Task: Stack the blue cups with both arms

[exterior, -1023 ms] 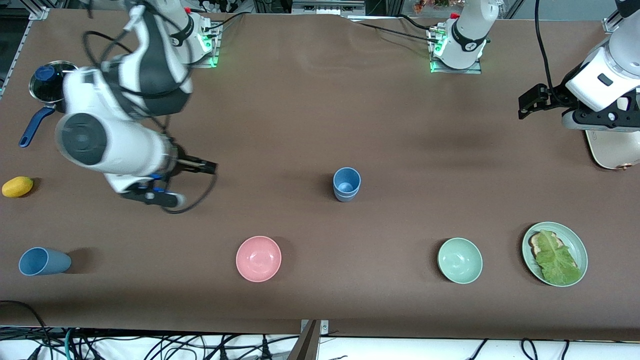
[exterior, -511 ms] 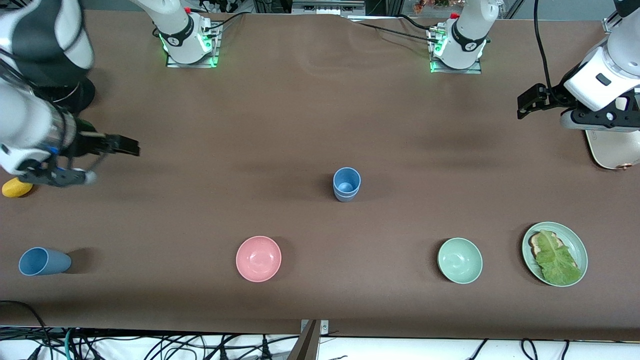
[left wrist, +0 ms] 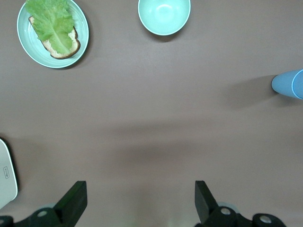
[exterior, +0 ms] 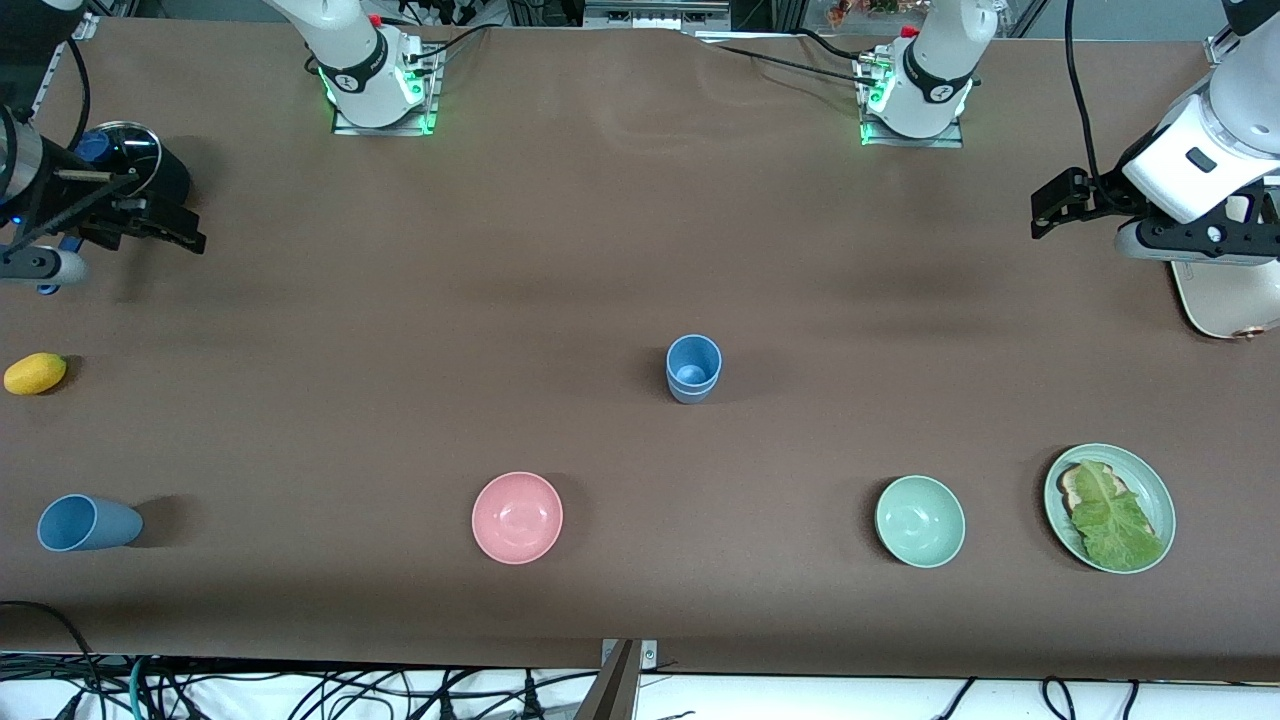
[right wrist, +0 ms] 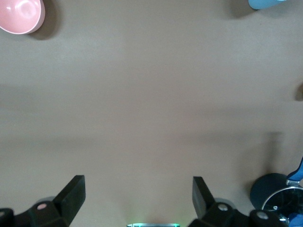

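An upright blue cup [exterior: 693, 368] stands mid-table and looks like one cup nested in another; it also shows in the left wrist view [left wrist: 289, 84]. A second blue cup [exterior: 88, 523] lies on its side near the front edge at the right arm's end; it also shows in the right wrist view [right wrist: 270, 4]. My right gripper [exterior: 170, 228] is open and empty over the table beside the pot. Its jaws stand wide apart in its wrist view [right wrist: 137, 196]. My left gripper [exterior: 1050, 205] is open and empty at the left arm's end, jaws wide in its wrist view [left wrist: 139, 198].
A steel pot with a blue handle [exterior: 120, 160] and a yellow fruit [exterior: 35, 373] lie at the right arm's end. A pink bowl [exterior: 517, 517], a pale green bowl [exterior: 920, 521] and a plate of bread and lettuce [exterior: 1150, 480] sit near the front. A white appliance [exterior: 1225, 300] sits under the left arm.
My right arm has moved up and further out toward the right arm's end, ending beside the pot. My left gripper has barely moved. The cups have not moved.
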